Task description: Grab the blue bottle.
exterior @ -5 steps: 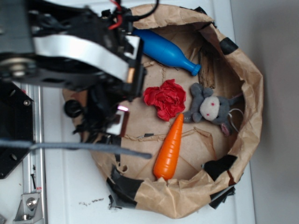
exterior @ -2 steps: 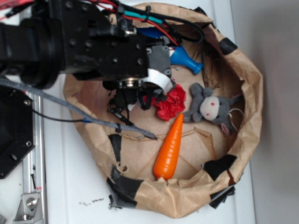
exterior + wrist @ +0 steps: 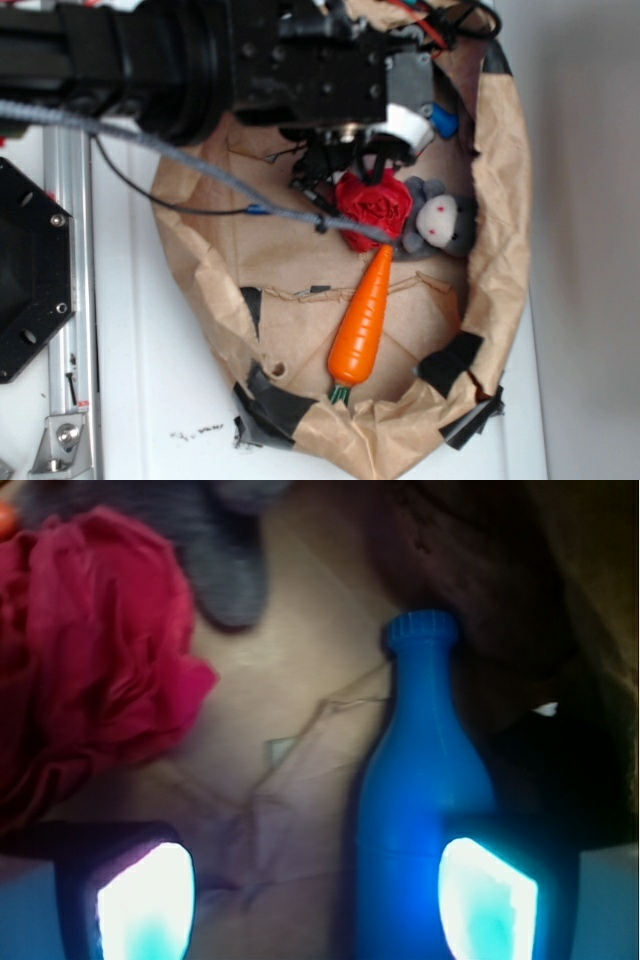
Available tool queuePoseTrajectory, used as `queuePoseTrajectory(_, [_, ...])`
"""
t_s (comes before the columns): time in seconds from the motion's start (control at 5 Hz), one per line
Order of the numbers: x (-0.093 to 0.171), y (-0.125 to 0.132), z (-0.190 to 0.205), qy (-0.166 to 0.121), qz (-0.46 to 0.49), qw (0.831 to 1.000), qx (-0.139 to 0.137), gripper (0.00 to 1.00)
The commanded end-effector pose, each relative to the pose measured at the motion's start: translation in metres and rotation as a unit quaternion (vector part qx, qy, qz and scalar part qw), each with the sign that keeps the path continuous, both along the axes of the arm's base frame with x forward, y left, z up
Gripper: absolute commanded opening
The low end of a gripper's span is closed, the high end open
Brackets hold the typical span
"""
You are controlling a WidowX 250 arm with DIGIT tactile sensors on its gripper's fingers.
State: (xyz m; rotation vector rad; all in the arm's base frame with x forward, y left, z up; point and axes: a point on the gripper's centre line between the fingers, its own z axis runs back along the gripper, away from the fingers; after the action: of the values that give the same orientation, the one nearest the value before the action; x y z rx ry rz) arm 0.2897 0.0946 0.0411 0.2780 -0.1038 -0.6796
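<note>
Since the earlier frames the arm has swung over the paper basket's (image 3: 500, 200) far side, hiding most of the blue bottle (image 3: 420, 810). The fingers (image 3: 318, 900) gape wide, empty; the right one overlaps its body. Smooth, stiff, likely slippery plastic: best gripped across the fat body.

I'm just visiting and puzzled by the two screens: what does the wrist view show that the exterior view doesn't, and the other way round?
Only the wrist view shows the blue bottle nearly whole, lying on brown paper, with the open jaws' two glowing pads low in the picture. Only the exterior view shows the whole orange carrot, the paper basket's rim and the robot arm. Both show the red crumpled cloth and grey plush toy.
</note>
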Motion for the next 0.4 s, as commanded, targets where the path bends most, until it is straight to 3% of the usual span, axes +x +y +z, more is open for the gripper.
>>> queuePoseTrajectory(0.0, [-0.003,0.012,-0.04,0.057,0.087,0.994,-0.029,0.0])
queuePoseTrajectory(0.2, [-0.017,0.018,-0.039,0.102,0.156,0.978,-0.089,0.0])
